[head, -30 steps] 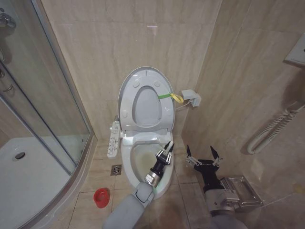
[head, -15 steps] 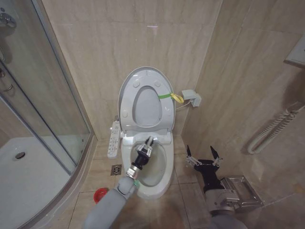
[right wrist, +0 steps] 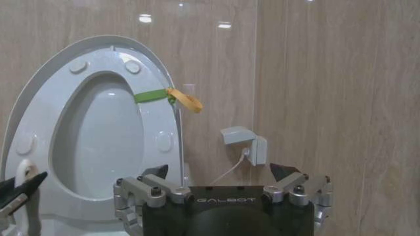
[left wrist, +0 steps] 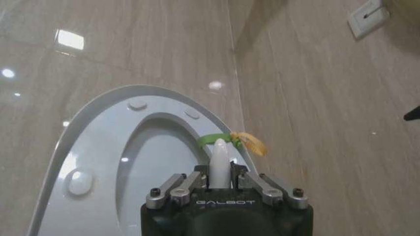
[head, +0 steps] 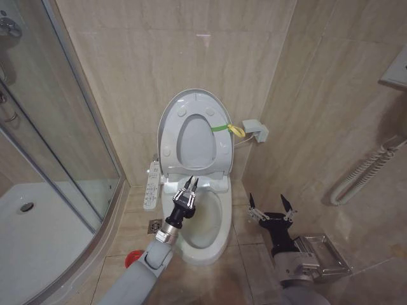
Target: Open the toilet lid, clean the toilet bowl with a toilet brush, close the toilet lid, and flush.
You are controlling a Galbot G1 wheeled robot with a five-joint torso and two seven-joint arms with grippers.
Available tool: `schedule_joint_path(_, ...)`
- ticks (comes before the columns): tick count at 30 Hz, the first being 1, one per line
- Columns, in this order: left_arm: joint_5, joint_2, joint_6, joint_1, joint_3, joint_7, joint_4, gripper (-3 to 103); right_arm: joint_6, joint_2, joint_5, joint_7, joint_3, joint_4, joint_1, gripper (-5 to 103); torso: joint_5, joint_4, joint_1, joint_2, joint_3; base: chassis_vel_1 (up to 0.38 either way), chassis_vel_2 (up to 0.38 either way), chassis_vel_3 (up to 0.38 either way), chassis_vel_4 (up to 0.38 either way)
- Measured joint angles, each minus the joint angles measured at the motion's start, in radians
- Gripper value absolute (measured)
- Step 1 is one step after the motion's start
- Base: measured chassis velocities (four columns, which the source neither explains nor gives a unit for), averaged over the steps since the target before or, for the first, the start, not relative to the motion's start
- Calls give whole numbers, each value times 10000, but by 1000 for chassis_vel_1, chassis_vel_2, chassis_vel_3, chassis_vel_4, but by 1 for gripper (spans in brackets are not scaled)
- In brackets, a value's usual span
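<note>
Fingers of the left gripper (head: 189, 184) clench the thin white stick handle of the toilet brush (left wrist: 219, 164) over the white ceramic toilet bowl (head: 216, 219). Beyond them the glossy white oval toilet lid (head: 191, 130) stands raised. The right gripper (head: 269, 204) hangs beside the bowl, fingers spread.

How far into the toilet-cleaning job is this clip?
Done: the lid stands raised against the wall, bowl exposed. In hand: the left gripper, over the bowl's rear, is shut on the brush handle; the head is hidden, so scrubbing contact can't be confirmed. The right gripper waits open beside the toilet. Left: closing the lid and flushing.
</note>
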Motion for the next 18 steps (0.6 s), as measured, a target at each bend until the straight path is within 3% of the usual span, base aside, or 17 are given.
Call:
schedule_joint_path(11,8,225,42,424,-435,-44,-974,21,0,0,0,0,0,0,0,100,1,0,0,0,0,0,0,0,0)
schedule_joint_path(18,63,520,495,1076,-809,-344,-2549,21,0,0,0,0,0,0,0,100,-1,0,0,0,0,0,0,0,0)
